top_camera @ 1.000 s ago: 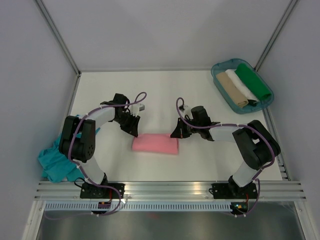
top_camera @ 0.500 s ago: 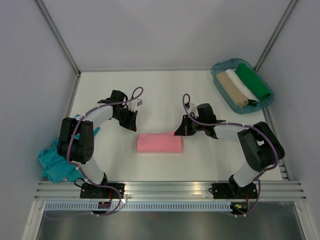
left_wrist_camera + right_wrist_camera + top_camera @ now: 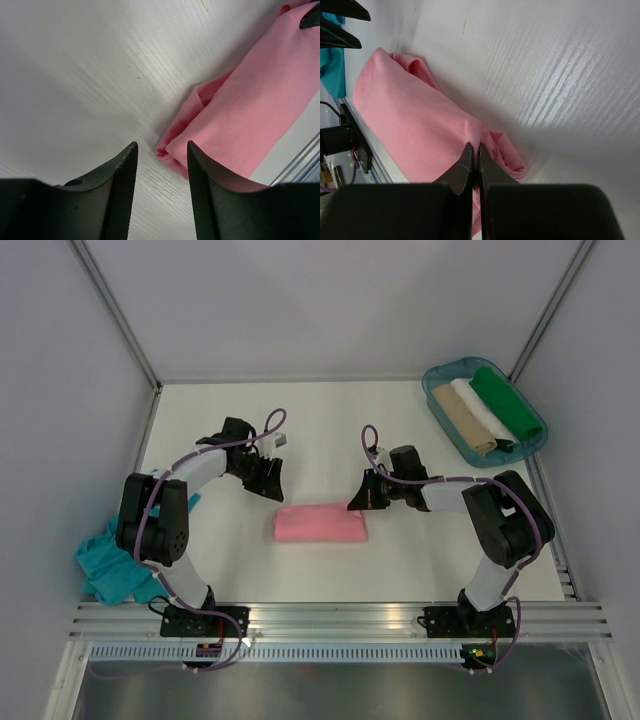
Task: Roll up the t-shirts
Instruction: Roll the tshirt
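Lying as a roll across the middle of the table [image 3: 330,430], the pink t-shirt [image 3: 318,524] is running left-right, with loose folded layers showing at both ends. Right gripper [image 3: 356,502] is sitting at the roll's far right corner, pointing left. In the right wrist view its fingers [image 3: 462,170] are pressing together with almost no gap. The cloth is puckering into a crease right at the tips, so it is pinching a small fold of the pink t-shirt near the right end. Left gripper [image 3: 271,488] is hovering just off the roll's far left corner. In the left wrist view its fingers [image 3: 120,180] are standing moderately apart and gripping nothing. Bare table is showing in the gap, and the roll's left end is lying just past the tips. Whether one finger is brushing the cloth, cannot tell. Teal t-shirt [image 3: 112,562] is lying crumpled at the near left edge of the table, just left of the left arm and well apart from the roll. Tray [image 3: 445,365] is sitting at the far right corner, carrying a beige roll [image 3: 462,424], a white roll [image 3: 482,410] and a green roll [image 3: 508,404] side by side.
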Controlling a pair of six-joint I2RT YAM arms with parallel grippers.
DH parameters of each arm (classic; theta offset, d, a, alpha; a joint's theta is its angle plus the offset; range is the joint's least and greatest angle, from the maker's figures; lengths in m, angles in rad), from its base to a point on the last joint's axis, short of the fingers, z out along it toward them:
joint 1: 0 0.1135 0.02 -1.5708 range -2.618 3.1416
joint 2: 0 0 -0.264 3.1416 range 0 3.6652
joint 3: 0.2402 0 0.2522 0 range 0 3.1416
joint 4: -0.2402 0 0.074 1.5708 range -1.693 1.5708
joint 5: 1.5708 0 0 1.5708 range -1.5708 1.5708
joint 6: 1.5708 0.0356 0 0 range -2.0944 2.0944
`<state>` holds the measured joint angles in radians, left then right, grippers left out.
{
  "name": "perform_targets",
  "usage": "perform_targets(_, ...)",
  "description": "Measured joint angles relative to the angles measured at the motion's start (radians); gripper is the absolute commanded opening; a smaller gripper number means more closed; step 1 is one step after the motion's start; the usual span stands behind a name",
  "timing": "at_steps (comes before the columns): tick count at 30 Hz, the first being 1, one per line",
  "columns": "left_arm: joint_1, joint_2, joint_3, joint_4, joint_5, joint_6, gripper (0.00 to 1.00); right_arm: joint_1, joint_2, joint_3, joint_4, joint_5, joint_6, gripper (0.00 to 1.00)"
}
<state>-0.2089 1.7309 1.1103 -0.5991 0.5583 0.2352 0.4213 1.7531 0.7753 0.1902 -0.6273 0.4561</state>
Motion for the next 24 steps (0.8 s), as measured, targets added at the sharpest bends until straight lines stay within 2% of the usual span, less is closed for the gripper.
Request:
perform_targets(6,-0.002,0.041,0.000,-0.040,0.031,-0.022,0.53,0.000,0.000,0.002,-0.008,0.006,-0.006,0.00)
perform_targets(10,-0.007,0.076,-0.005,-0.071,0.066,-0.029,0.48,0.000,0.000,0.007,-0.018,0.007,-0.009,0.00)
perform_targets(14,-0.015,0.077,-0.005,-0.088,0.128,-0.029,0.36,0.000,0.000,0.007,-0.019,0.008,-0.009,0.00)
perform_targets(15,-0.017,0.077,-0.005,-0.090,0.138,-0.029,0.24,0.001,0.000,0.007,-0.019,0.008,-0.008,0.00)
perform_targets(17,-0.018,0.077,-0.005,-0.095,0.160,-0.032,0.12,0.004,0.000,0.007,-0.019,0.011,-0.008,0.00)
perform_targets(18,-0.018,0.077,-0.005,-0.098,0.164,-0.032,0.03,0.005,0.000,0.007,-0.019,0.013,-0.008,0.00)
perform_targets(24,-0.018,0.079,-0.005,-0.103,0.181,-0.031,0.02,0.007,-0.007,0.007,-0.027,0.023,-0.012,0.00)
